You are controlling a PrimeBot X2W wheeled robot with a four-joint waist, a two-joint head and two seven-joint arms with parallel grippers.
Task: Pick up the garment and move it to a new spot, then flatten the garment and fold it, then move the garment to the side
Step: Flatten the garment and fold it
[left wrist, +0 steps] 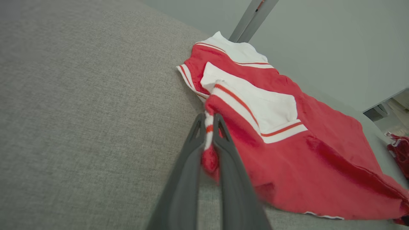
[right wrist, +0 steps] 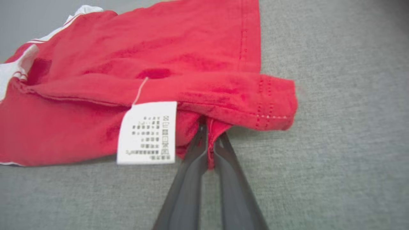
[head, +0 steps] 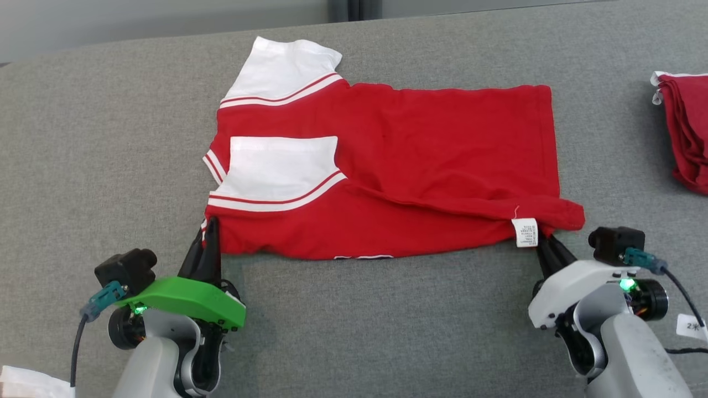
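Observation:
The garment (head: pixel 409 149) is a red shirt with white sleeves edged in red stripes, lying across the grey table with the near sleeve folded in at the left and the far sleeve sticking out. My left gripper (head: pixel 210 228) is shut on its near left corner, where striped trim is pinched between the fingers (left wrist: pixel 209 123). My right gripper (head: pixel 545 239) is shut on the near right hem corner, beside a white care label (head: pixel 524 232). In the right wrist view red cloth (right wrist: pixel 159 64) sits clamped between the fingers (right wrist: pixel 209 127), with the label (right wrist: pixel 147 132) hanging just to their left.
The grey fabric table (head: pixel 83 166) stretches wide on all sides. Another red garment (head: pixel 688 132) lies bunched at the right edge. White paper (head: pixel 33 384) shows at the lower left corner, and a small white tag (head: pixel 691 326) hangs by my right arm.

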